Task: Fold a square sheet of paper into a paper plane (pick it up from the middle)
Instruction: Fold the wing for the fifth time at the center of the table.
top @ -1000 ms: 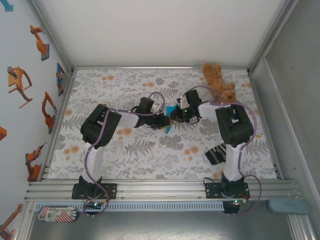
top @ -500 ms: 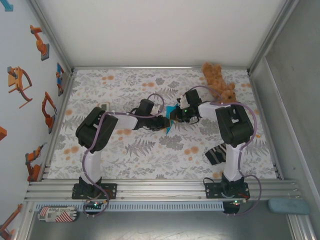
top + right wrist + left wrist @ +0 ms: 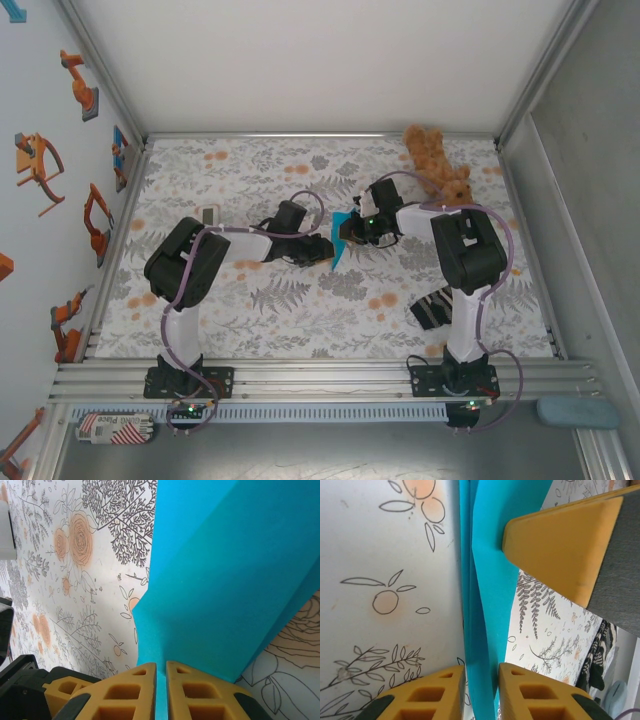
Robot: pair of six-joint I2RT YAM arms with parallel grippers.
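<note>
The square sheet of paper [image 3: 338, 240] is bright cyan-blue and folded into a narrow, layered, pointed shape. It is held just above the table's middle, between both arms. My left gripper [image 3: 325, 248] reaches it from the left. In the left wrist view the paper's layers [image 3: 482, 605] run up between my yellow fingers [image 3: 425, 695], which are closing round them. My right gripper [image 3: 350, 232] comes from the right. Its fingers [image 3: 195, 695] are nearly together on the paper's edge [image 3: 225, 580]. One right finger [image 3: 560, 545] also presses on the paper.
A brown teddy bear [image 3: 437, 160] lies at the back right. A dark striped cloth [image 3: 432, 305] sits by the right arm's base. A small white object [image 3: 210, 215] lies just beyond the left arm's elbow. Metal frame walls close in the flowered tabletop [image 3: 300, 310].
The left arm's elbow has swung left and toward the near edge, uncovering the small white object. Its gripper has shifted slightly left along the paper. The right arm and paper stay put.
</note>
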